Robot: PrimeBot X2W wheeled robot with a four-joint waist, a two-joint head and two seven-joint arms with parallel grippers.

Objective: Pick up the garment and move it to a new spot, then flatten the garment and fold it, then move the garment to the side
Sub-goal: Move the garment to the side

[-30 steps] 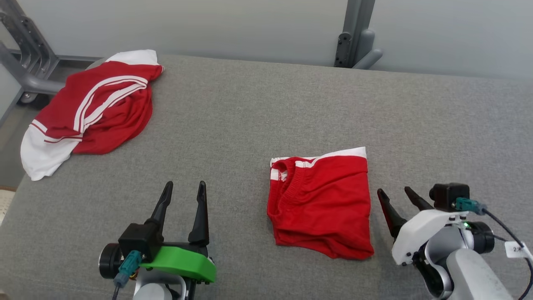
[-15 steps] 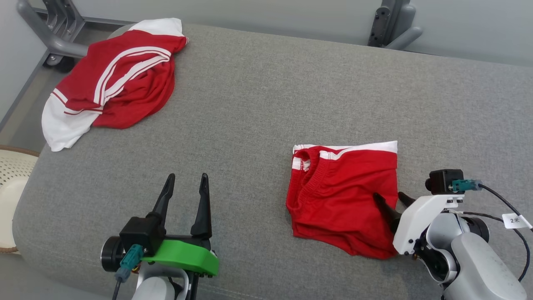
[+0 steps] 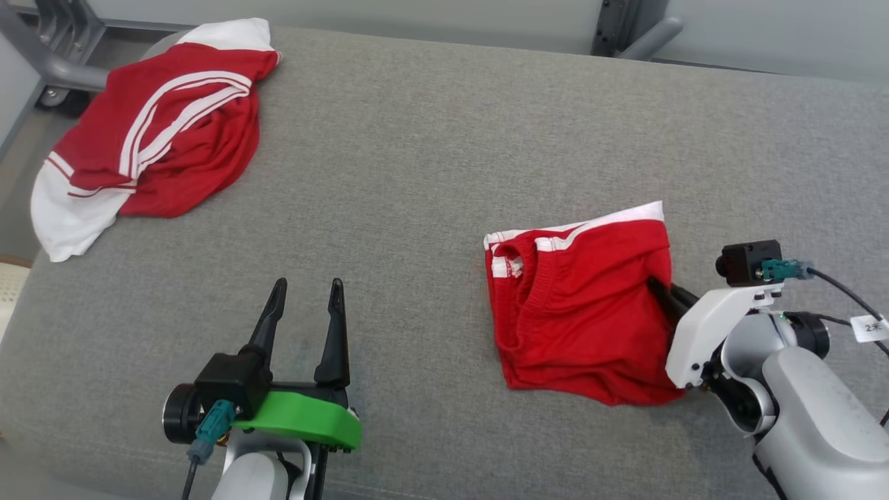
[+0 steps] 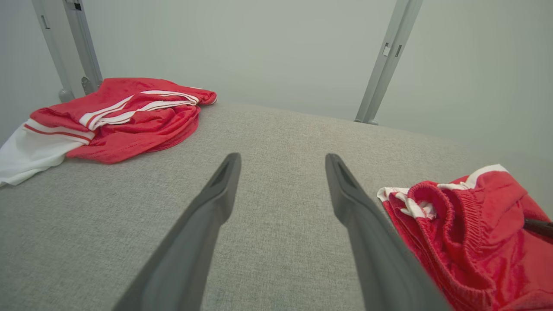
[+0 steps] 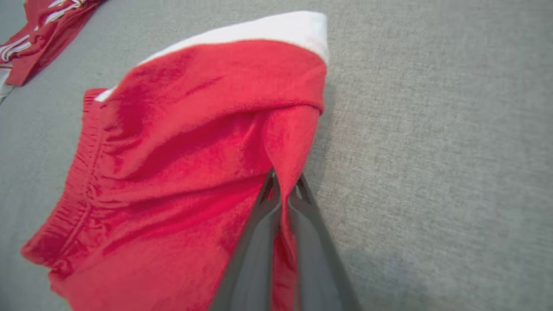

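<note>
Head view: my right pincer (image 3: 665, 292), wide beside the folded red shorts (image 3: 576, 312) a second ago, now bites their right edge on the grey pad (image 3: 417, 173). Left wrist view: my left pincer (image 4: 281, 172) gapes, idle. Right wrist view: fingers (image 5: 259, 242) clamp a raised fold; the shift aside can likely begin.

The light is bright, soft and even, with only faint shadows beside the red shorts (image 3: 576, 312), the wrist pictures bend at their edges, and the right claw (image 5: 283, 188) and the cloth near it look a bit blurry up close.
</note>
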